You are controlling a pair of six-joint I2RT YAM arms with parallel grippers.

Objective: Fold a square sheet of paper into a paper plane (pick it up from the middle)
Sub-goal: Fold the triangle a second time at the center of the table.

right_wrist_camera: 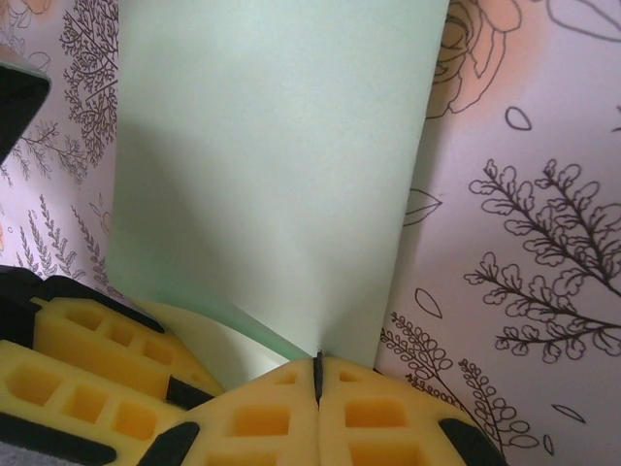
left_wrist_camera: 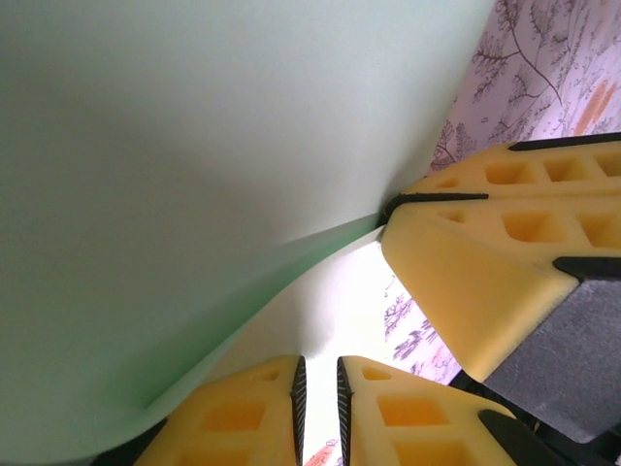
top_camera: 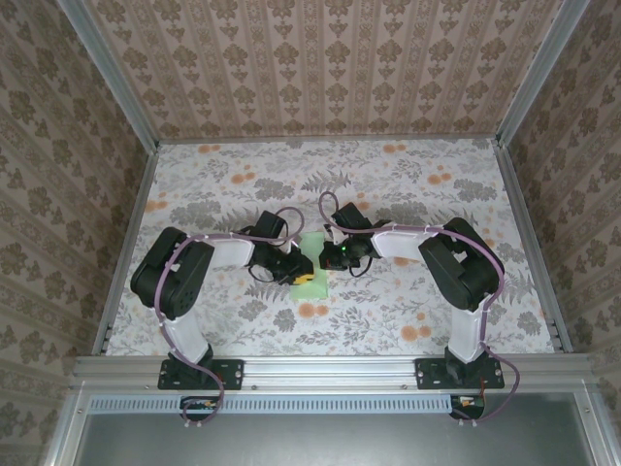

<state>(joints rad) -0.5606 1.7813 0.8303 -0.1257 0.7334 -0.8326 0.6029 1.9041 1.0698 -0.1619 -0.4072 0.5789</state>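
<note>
The square sheet of paper is pale mint green and sits mid-table between my two grippers, bent over on itself. In the left wrist view the paper curves overhead, its pale green underside facing down. My left gripper has its yellow fingers a narrow gap apart, with the paper's edge at their tips. My right gripper is shut on the near edge of the paper. The left wrist view also has the right gripper pinching that edge. From above, the left gripper and right gripper almost meet.
The floral tabletop stretches out on all sides of the paper. Wallpapered walls close it in at the back and sides. A metal rail runs along the near edge, where both arm bases are bolted.
</note>
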